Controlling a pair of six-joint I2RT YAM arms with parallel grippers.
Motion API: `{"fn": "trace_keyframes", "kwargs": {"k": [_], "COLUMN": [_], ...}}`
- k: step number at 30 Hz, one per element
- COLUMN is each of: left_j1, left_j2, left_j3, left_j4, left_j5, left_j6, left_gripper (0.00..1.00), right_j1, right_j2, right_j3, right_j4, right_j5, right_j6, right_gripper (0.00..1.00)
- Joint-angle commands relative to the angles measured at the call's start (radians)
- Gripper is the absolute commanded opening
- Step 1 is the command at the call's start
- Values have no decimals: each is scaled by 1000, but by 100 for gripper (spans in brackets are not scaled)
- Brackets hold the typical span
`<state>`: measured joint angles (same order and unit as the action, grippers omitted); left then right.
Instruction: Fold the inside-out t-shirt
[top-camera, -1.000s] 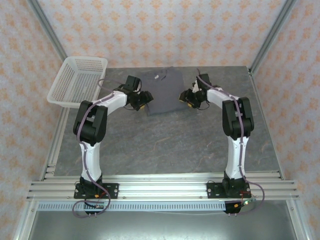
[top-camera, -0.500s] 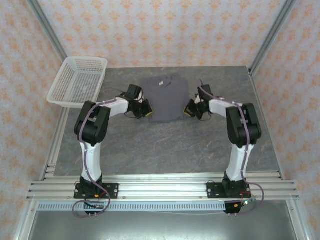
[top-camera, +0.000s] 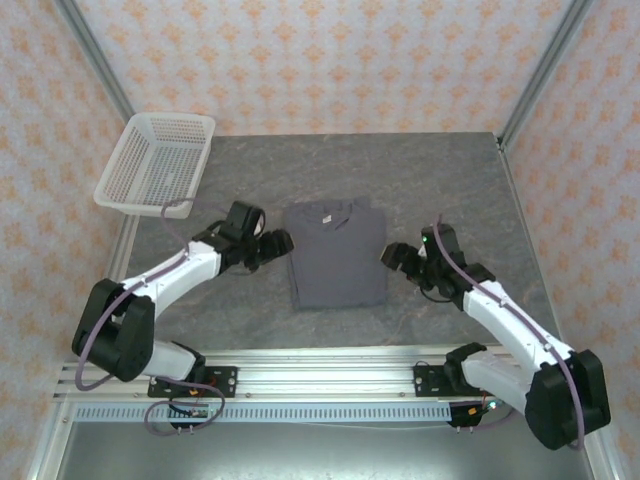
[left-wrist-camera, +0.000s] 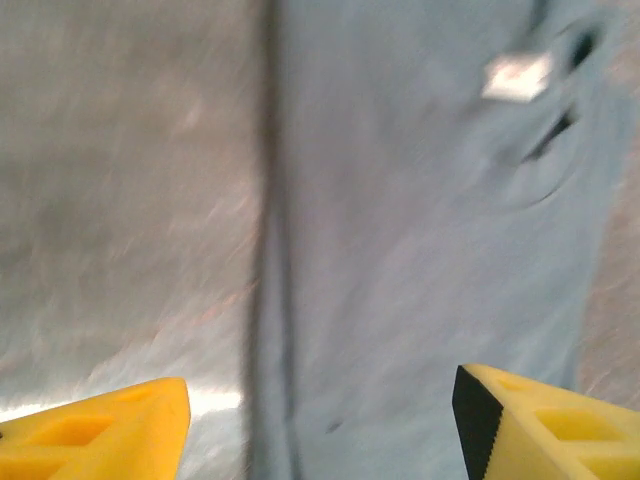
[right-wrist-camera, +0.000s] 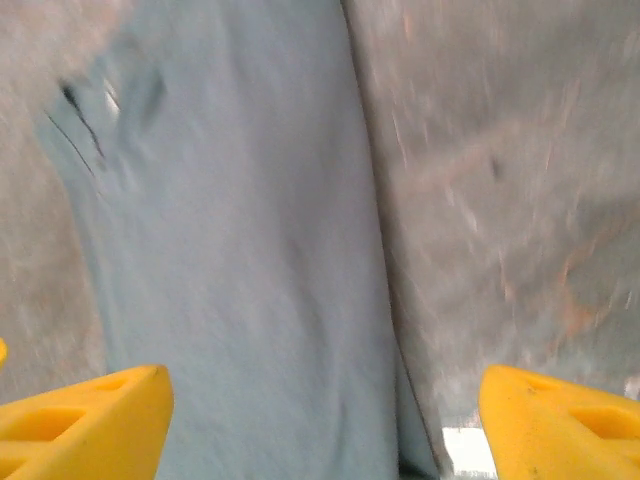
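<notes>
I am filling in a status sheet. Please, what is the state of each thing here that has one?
inside-out t-shirt: folded into a rectangle, flat on the table, not held.
left gripper: open, empty, beside the shirt's left edge.
right gripper: open, empty, beside the shirt's right edge.
white mesh basket: upright, empty, at the table's far left corner.

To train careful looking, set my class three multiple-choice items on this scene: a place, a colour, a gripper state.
1. Where on the table is the white basket? A. near right corner B. far left corner C. centre
2. The t-shirt is: A. red B. white C. dark grey
3. The left gripper and right gripper are: A. both open, holding nothing B. both shut on cloth C. one open, one shut
Key: 1 B, it stands by the far left edge; 2 C, the cloth is slate grey; 3 A, yellow fingertips stand apart beside the t-shirt.
</notes>
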<state>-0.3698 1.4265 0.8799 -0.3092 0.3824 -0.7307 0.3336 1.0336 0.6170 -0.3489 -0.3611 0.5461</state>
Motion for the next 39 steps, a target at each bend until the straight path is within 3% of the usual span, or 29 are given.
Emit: {"fn": "trace_keyframes", "kwargs": {"k": [1, 6, 12, 14, 19, 24, 31, 39], "left_j1": [22, 66, 103, 104, 103, 100, 99, 98], "left_j2": [138, 331, 519, 556, 628, 643, 715, 735], "left_j3": [149, 317, 458, 473, 511, 513, 529, 555], "left_j4": [-50, -18, -32, -13, 17, 56, 139, 184], "left_j5": [-97, -128, -86, -49, 37, 78, 188, 244], "left_j6": [106, 145, 172, 170, 143, 132, 86, 58], "left_gripper": [71, 73, 78, 78, 71, 66, 60, 26], "right_j1": [-38, -76, -80, -80, -70, -57, -57, -40], "right_j2": [205, 675, 940, 978, 1028, 1011, 1098, 1166], "right_j3": [148, 516, 731, 758, 796, 785, 851, 941], "right_j4": [55, 7, 37, 48, 54, 72, 40, -7], "right_j5": [122, 35, -25, -48, -163, -182, -175, -301], "right_j6": [-170, -286, -276, -268, -240, -224, -236, -228], "right_gripper": [80, 67, 66, 66, 51, 49, 52, 43]}}
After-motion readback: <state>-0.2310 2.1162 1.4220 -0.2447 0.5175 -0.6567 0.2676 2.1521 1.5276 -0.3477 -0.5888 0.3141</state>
